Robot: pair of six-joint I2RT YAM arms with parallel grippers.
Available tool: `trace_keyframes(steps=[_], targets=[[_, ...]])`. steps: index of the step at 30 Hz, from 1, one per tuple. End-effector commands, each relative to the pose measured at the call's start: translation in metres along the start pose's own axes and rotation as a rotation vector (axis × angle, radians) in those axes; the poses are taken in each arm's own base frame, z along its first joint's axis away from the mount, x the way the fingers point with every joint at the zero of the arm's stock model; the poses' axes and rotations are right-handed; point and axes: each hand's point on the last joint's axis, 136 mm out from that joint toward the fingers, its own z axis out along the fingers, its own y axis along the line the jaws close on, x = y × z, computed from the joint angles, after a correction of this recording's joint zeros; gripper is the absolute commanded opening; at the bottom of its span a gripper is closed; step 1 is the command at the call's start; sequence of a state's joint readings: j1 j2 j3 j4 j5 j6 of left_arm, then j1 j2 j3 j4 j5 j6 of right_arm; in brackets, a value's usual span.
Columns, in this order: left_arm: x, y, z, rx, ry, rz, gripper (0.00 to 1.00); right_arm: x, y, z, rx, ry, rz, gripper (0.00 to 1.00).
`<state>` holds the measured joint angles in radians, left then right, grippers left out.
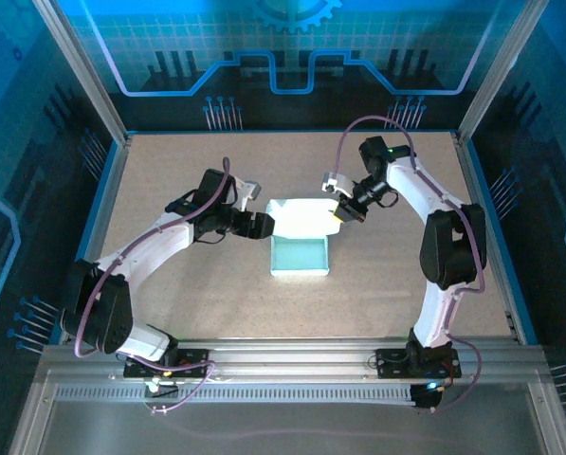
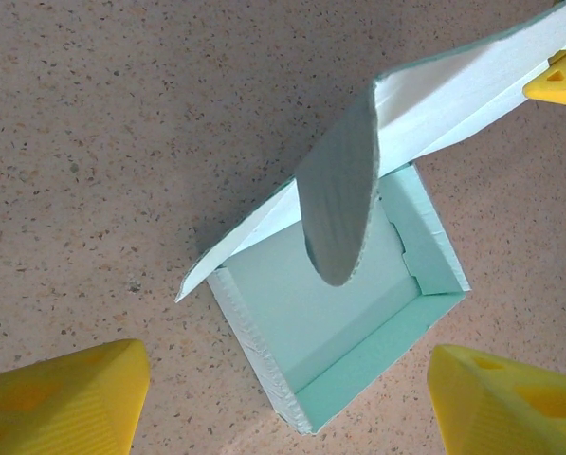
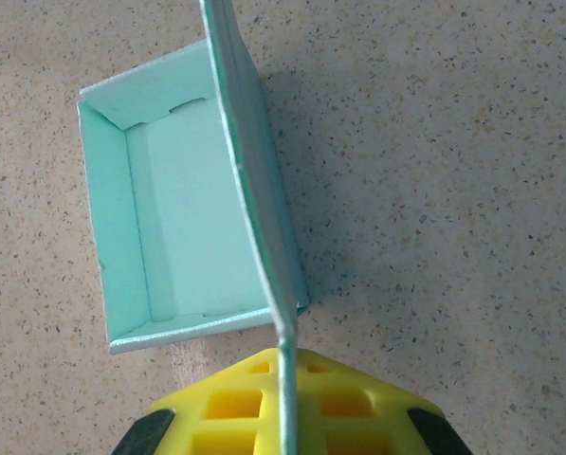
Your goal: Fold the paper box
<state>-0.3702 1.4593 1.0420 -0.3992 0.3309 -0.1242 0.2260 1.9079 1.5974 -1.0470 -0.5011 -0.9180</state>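
Note:
The paper box (image 1: pixel 299 258) is a shallow mint tray in the middle of the table, with its lid (image 1: pixel 303 216) standing up from the far side. In the right wrist view the lid's edge (image 3: pixel 254 190) runs straight into my right gripper (image 3: pixel 284 379), which is shut on it beside the tray (image 3: pixel 183 218). From above, that right gripper (image 1: pixel 339 216) sits at the lid's right end. My left gripper (image 1: pixel 266 226) is at the lid's left end, open. In its wrist view it (image 2: pixel 287 358) hovers over the tray (image 2: pixel 344 313), its fingers apart and empty, and a rounded side flap (image 2: pixel 339 204) hangs down from the lid.
The speckled tabletop (image 1: pixel 197 303) surrounds the box. Aluminium frame posts (image 1: pixel 79 66) and blue walls border the table, and a metal rail (image 1: pixel 292 353) runs along the near edge by the arm bases.

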Motion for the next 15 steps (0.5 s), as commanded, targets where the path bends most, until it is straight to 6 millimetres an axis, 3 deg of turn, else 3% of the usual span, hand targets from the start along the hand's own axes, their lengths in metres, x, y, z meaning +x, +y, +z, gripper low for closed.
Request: trace_keyframes(steps=[1,6,12,15], targets=[[-0.005,-0.005,-0.008,0.022,-0.017,0.013,0.78,-0.006,0.009,-0.004,0.011,0.012,-0.042,0.00],[-0.011,0.000,-0.005,-0.001,-0.009,0.049,0.77,-0.004,0.013,-0.006,0.029,0.032,-0.057,0.00],[-0.017,0.009,-0.001,-0.005,0.023,0.144,0.65,-0.004,0.015,-0.010,0.037,0.033,-0.066,0.00],[-0.015,0.003,0.002,0.048,0.059,0.220,0.62,-0.005,0.014,-0.011,0.038,0.032,-0.066,0.00]])
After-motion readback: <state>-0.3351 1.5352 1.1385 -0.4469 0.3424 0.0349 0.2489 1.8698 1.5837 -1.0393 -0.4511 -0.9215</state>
